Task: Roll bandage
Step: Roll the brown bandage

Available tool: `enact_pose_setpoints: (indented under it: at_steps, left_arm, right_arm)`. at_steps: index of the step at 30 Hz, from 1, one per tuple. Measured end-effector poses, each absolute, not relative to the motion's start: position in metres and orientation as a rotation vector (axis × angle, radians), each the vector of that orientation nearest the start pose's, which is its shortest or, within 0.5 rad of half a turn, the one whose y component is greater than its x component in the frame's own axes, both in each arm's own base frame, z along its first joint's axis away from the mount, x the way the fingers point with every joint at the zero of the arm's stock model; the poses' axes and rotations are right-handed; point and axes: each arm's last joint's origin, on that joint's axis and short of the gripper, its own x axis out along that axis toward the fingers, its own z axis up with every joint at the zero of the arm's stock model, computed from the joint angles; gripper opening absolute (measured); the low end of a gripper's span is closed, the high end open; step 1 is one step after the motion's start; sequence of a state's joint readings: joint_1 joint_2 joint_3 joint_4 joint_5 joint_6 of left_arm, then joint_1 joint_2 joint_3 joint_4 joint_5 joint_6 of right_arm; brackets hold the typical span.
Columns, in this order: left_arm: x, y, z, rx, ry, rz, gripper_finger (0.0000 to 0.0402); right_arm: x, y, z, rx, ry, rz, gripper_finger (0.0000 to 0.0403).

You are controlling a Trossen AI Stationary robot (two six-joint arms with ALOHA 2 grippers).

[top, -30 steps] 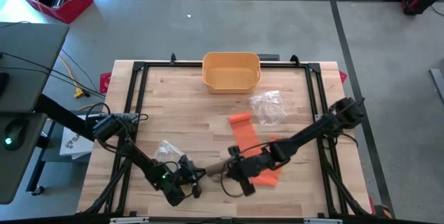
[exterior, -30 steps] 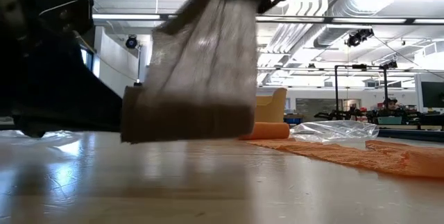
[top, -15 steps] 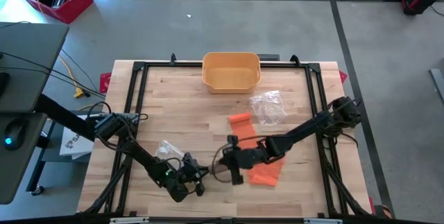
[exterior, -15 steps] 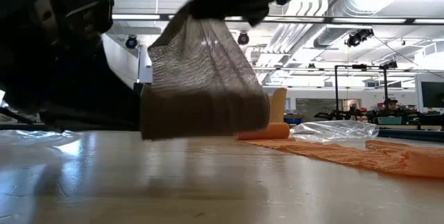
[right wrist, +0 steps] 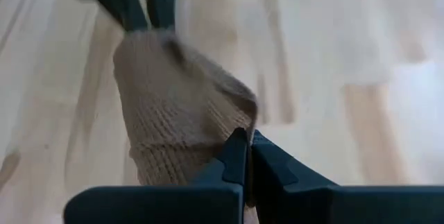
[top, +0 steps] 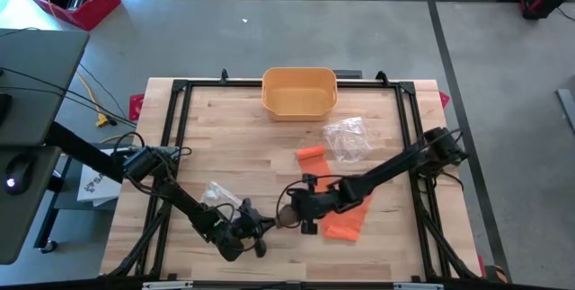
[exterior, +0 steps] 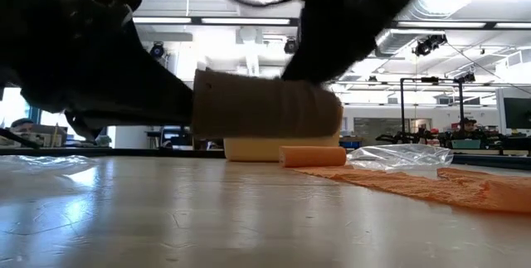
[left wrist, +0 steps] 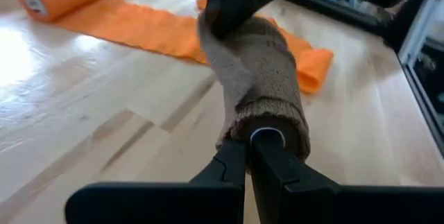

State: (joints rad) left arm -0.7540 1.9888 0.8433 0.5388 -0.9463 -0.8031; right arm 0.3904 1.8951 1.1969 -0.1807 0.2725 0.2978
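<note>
left hand (top: 262, 228) clamped, right hand (top: 289, 211) clamped

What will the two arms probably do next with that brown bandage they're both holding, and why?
Probably another wrap. The left gripper pinches the end of the brown bandage roll, holding it off the table. The right gripper is shut on the loose end, now close against the roll, so carrying it around once more would finish winding.

bright overhead light, blurry close-ups
</note>
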Motion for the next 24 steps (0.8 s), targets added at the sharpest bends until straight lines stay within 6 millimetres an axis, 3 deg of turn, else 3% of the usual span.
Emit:
enact_pose_setpoints:
  at_steps: [7,13,16,24]
  left_arm:
    - [0.273,-0.225,0.080,-0.312,0.369,0.283,0.0000]
    - [0.273,-0.226,0.068,-0.353,0.368,0.310,0.0000]
    - [0.274,-0.227,0.068,-0.355,0.371,0.305,0.0000]
    - [0.274,-0.227,0.068,-0.359,0.378,0.296,0.0000]
  right_arm:
    - [0.375,0.147,0.128,0.024,0.878,-0.027,0.0000]
    - [0.377,0.148,0.122,0.057,0.889,-0.013,0.0006]
    - [0.377,0.148,0.121,0.064,0.898,0.005,0.0034]
    - [0.376,0.141,0.124,0.069,0.924,0.003,0.0157]
